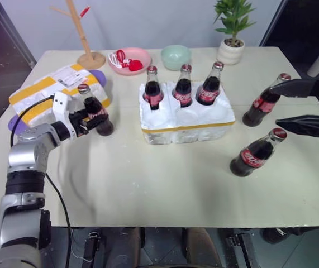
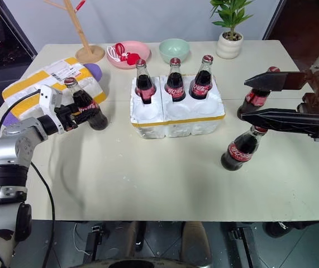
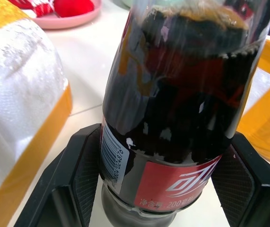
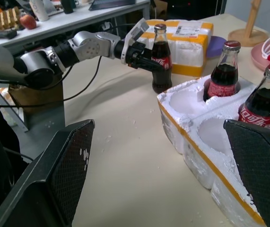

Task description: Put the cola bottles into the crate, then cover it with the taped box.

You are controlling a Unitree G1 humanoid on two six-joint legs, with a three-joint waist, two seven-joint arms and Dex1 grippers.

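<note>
Left gripper (image 1: 95,121) clamped around a cola bottle (image 1: 94,109), taped box (image 1: 43,89) right behind it. Right gripper (image 2: 254,100) wide open, holding nothing, two bottles (image 1: 256,152) standing just past its fingertips.

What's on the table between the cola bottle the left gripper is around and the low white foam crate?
Nothing: in the left eye view only bare tabletop lies between that cola bottle, flanked by the left gripper, and the white foam crate.

Left arm reaching across left side of frame, left gripper (image 1: 94,118) pointing right, roughly level, fingers (image 3: 78,175) flanking cola bottle (image 1: 95,110) on both sides. Right gripper (image 1: 293,106) entering at right edge, pointing left, fingers spreading wide apart, holding nothing.
</note>
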